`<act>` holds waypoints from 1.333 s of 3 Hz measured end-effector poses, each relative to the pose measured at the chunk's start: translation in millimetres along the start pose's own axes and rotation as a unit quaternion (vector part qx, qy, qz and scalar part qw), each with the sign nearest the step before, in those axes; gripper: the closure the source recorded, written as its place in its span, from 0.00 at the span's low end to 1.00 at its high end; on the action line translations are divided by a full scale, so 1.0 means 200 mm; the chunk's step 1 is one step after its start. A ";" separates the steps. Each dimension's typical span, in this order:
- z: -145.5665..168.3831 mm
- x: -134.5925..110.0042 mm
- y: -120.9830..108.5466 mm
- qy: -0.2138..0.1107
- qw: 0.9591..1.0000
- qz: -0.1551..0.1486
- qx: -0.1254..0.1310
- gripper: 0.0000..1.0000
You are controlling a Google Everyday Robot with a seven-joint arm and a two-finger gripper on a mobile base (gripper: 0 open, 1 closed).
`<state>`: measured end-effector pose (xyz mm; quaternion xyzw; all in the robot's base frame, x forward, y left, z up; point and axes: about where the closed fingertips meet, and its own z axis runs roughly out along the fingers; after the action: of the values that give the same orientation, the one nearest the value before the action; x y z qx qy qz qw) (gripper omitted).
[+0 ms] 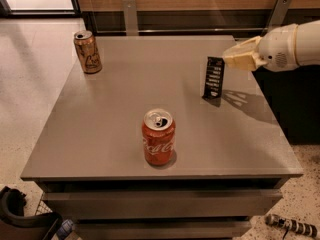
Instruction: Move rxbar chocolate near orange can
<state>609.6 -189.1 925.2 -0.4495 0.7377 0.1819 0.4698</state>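
The rxbar chocolate (214, 78), a thin black bar with white lettering, hangs upright by its top end at the right of the grey table (100, 134). Its lower end is at or just above the tabletop. My gripper (228, 57), with cream fingers on a white arm, reaches in from the right and is shut on the bar's top edge. The orange can (87, 51), coppery with a pale emblem and a silver top, stands upright at the table's far left corner, well away from the bar.
A red Coca-Cola can (158, 136) stands near the table's front middle. A wood-panelled wall with metal brackets (131, 14) runs behind the table. A black object (20, 219) and a striped object (292, 225) lie on the floor in front.
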 end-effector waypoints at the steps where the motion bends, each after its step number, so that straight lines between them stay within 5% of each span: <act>1: -0.05 -0.17 0.01 0.016 0.999 -0.030 0.015 1.00; 2: -0.06 -0.38 0.03 0.034 0.997 -0.067 0.013 1.00; 4: 0.19 -0.66 0.16 0.050 0.992 -0.103 -0.051 1.00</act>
<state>623.3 -81.6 1014.2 -0.5552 0.6996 0.1467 0.4253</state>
